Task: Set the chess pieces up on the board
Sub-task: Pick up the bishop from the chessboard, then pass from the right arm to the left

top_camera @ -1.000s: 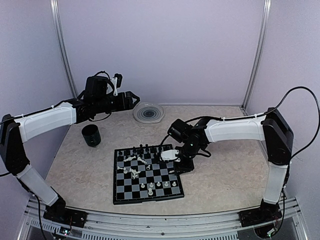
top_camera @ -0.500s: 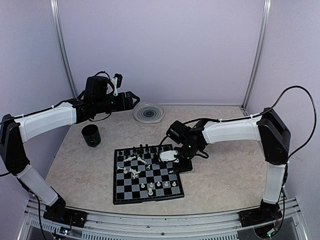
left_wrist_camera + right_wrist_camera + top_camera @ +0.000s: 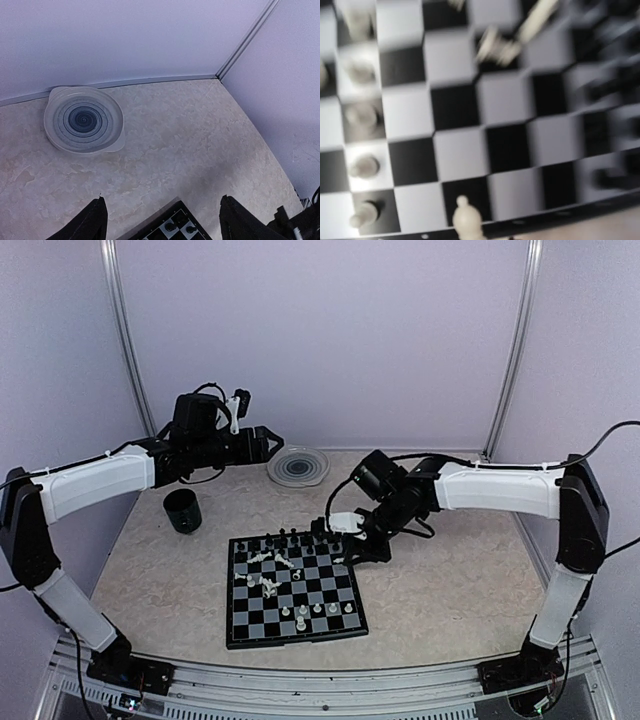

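The chessboard (image 3: 290, 638) lies at the table's middle front. Black pieces (image 3: 285, 536) stand along its far edge, white pieces (image 3: 268, 570) lie tumbled at its middle, and a few white ones (image 3: 318, 610) stand near the front. My right gripper (image 3: 358, 548) hangs above the board's far right corner. In the right wrist view a white pawn-like piece (image 3: 466, 220) sits sharp at the bottom edge against the blurred board (image 3: 460, 155), so the gripper holds it; the fingers are out of frame. My left gripper (image 3: 265, 437) is open, empty and high at the back left, its fingertips (image 3: 95, 222) wide apart over the board's corner (image 3: 172, 230).
A round clear ridged plate (image 3: 297, 465) sits at the back centre and shows in the left wrist view (image 3: 83, 120). A black cup (image 3: 183, 510) stands left of the board. Walls close in the back and both sides.
My right gripper has lifted and pulled back from the board's right side towards its far right corner, carrying the white piece. The left arm has barely moved.
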### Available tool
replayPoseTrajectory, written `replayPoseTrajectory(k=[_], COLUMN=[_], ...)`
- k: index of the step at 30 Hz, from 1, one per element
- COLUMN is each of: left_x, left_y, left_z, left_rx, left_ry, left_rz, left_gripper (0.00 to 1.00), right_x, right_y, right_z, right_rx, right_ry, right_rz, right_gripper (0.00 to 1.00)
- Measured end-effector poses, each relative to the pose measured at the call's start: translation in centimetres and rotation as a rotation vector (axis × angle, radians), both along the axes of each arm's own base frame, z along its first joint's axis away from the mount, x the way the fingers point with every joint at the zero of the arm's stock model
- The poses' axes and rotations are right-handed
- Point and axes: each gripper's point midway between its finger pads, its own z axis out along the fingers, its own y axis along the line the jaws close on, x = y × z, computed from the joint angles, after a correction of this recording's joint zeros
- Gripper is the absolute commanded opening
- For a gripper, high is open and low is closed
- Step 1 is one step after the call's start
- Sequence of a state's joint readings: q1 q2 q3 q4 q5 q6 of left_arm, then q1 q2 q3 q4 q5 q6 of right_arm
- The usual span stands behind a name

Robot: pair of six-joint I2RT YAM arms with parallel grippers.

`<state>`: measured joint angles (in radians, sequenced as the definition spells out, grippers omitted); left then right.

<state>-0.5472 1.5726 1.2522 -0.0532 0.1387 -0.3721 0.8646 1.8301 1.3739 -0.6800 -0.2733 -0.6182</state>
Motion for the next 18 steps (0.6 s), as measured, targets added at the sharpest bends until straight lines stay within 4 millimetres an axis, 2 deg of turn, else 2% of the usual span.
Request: replayPoseTrajectory(k=[3, 5, 7, 9, 11, 16, 18], left_x=[-0.8, -2.0, -3.7, -5.8, -7.6, -10.8, -11.8], left_y=[-1.2, -3.0, -5.2, -7.5, -8.9, -10.5, -11.4], left_z=[-0.2, 0.2, 1.0, 1.7, 1.6, -1.4, -2.0], left_rx=[0.024, 0.039, 0.021, -0.038, -0.111, -0.227, -0.245], left_ry=[-0.008, -0.013, -0.02, -0.012, 0.021, 0.178, 0.219], left_rz=[-0.045, -0.091, -0.158, -0.242, -0.308, -0.389, -0.411], left_gripper=[0.76, 0.74, 0.71, 0.68, 0.66, 0.6, 0.59], right_x=[1.3, 2.3, 2.7, 3.1, 2.9, 2.2, 2.2], right_y=[-0.1, -0.7, -1.5, -2.4, -2.7, -2.5, -2.4], right_z=[5.0, 7.8, 9.2, 9.5, 9.2, 8.1, 7.9], right_rx=[0.153, 0.25, 0.311, 0.355, 0.374, 0.399, 0.407], right_ry=[-0.043, -0.086, -0.112, -0.125, -0.12, -0.093, -0.091], right_rz=[-0.028, -0.051, -0.068, -0.086, -0.088, -0.075, -0.073], right_gripper=[0.09, 0.08, 0.07, 0.08, 0.08, 0.08, 0.08])
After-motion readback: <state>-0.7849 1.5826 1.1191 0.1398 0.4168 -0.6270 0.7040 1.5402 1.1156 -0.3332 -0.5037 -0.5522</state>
